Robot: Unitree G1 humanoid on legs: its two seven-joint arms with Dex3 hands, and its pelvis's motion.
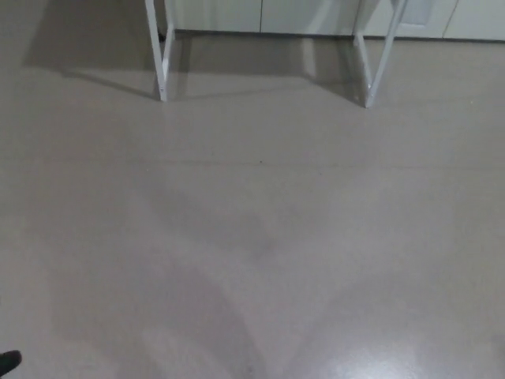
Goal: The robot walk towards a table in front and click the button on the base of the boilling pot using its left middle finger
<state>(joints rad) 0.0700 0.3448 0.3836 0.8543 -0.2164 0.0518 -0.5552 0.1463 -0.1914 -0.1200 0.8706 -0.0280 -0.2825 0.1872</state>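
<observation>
The head view was filled almost wholly by a pale grey-beige floor [260, 237]. White table legs [160, 55] were seen at the top of the picture, taken here as the landmark: one pair on the left and a second pair [372, 59] on the right, each standing on the floor and cut off by the upper edge. Only the legs were shown; the surface they carry was out of the picture, so neither the boiling pot nor the button on its base could be seen, and their place could not be told.

Behind the legs, a strip of light cabinet fronts [260, 14] was seen running along the top edge, with a dark line where they met the floor. A soft shadow was cast on the floor under and between the legs. In front of the legs, a thin faint seam [260, 163] was seen crossing the floor from side to side, with a tiny dark speck on it. Further from the legs, towards the bottom of the picture, broad dim shadows were spread over the floor, and a bright glare [379, 367] was seen at the lower right.

Far from the legs, at the lower left corner, a small dark shape [8, 362] was cut off by the edge; what it was could not be told. Neither robot hand was shown, so whether they were open or closed could not be told.
</observation>
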